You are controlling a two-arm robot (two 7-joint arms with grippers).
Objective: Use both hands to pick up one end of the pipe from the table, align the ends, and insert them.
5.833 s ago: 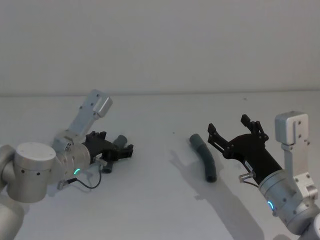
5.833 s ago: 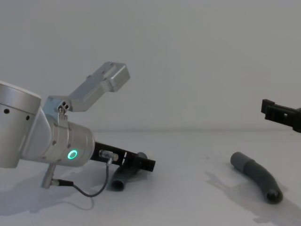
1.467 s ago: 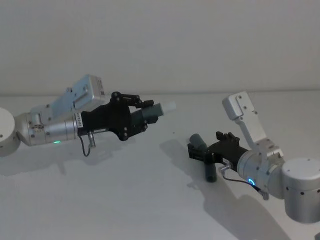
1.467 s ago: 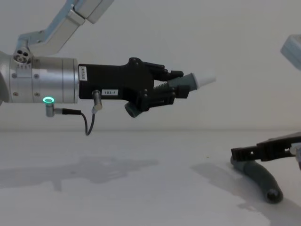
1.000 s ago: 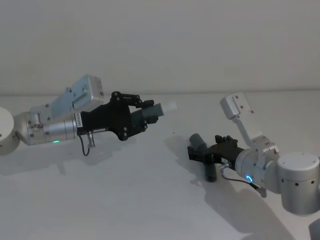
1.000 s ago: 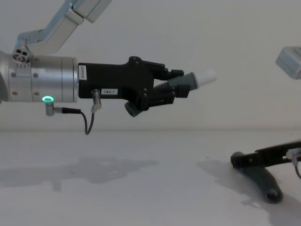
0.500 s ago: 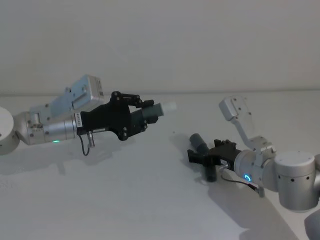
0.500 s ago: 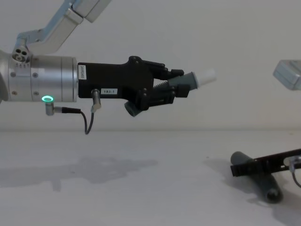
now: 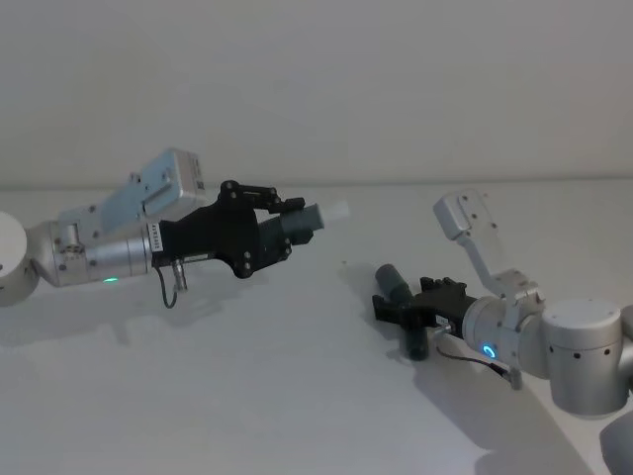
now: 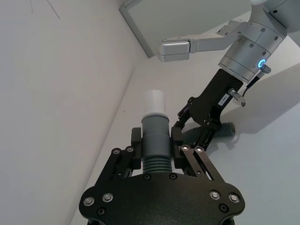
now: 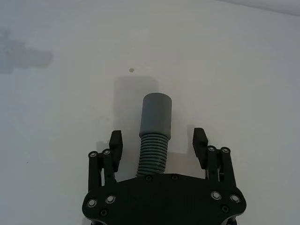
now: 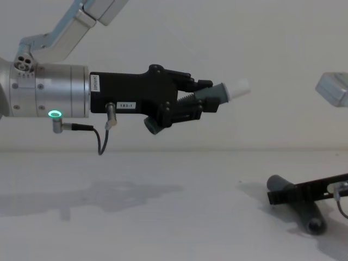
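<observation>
Left hand [image 10: 155,142]: clamped on the white-tipped pipe piece [image 10: 154,133]. It holds the piece up off the tabletop [image 9: 297,396], roughly level, left of centre in the head frame. White tip [image 9: 336,211] sticks out past the fingertips toward frame right, with nothing touching it. Right hand [image 11: 158,139]: down at the tabletop, lower right of the head frame. Its fingers [image 11: 116,140] are apart, one on each side of the second pipe piece [image 9: 389,279]. The wrist view shows a gap on both sides, so it's straddling, not gripping. That piece lies flat on the tabletop, right of centre. Its ribs [image 11: 151,159] sit between the fingers and its smooth collar end [image 11: 156,110] pokes out beyond them. Step as I read it: close on piece two, then lift; alignment and insertion not started. Handling guess: light plastic, hardly any load. The collar looks stiff and the ribbed part probably flexes a bit, so I'd clamp on the ribs close up to the collar. The ribs should resist axial slip during the push, and the end stays clear for mating. The piece is curved, so it may twist in the jaws on lift; a centred squeeze should limit that. Can't tell which end of it is the open mouth.
</observation>
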